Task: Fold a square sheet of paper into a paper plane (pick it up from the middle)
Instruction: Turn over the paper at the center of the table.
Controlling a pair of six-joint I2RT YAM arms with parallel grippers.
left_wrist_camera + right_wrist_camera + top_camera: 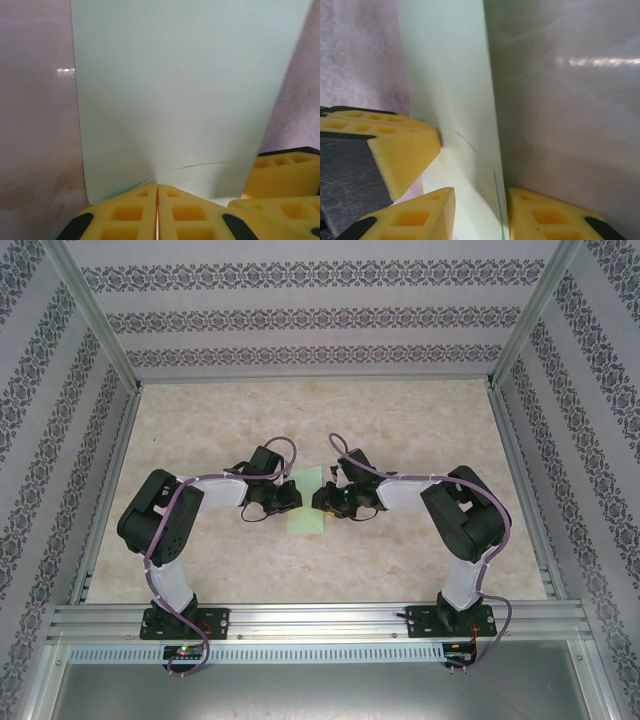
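My left gripper point(157, 190) is clamped on the nine o'clock edge of the square sheet of paper point(305, 512) mid-table, my right gripper point(479, 202) stands apart astride its three o'clock edge, and I judge most folds remain.

The square sheet of paper point(306, 510) is showing a plain pale green near the middle of the tabletop point(400, 430), which is wearing a beige, faintly marbled pattern. The left gripper point(157, 189) and right gripper point(479, 202) are showing bright yellow fingers point(190, 212) with black bases. The left arm point(165, 525) and right arm point(465, 515) are showing black joints and white links, with purple cables point(180, 505) running along them. The walls point(300, 310) beyond the far edge are carrying grey floral bands on white; the rail point(320, 615) along the near edge is gleaming silver.
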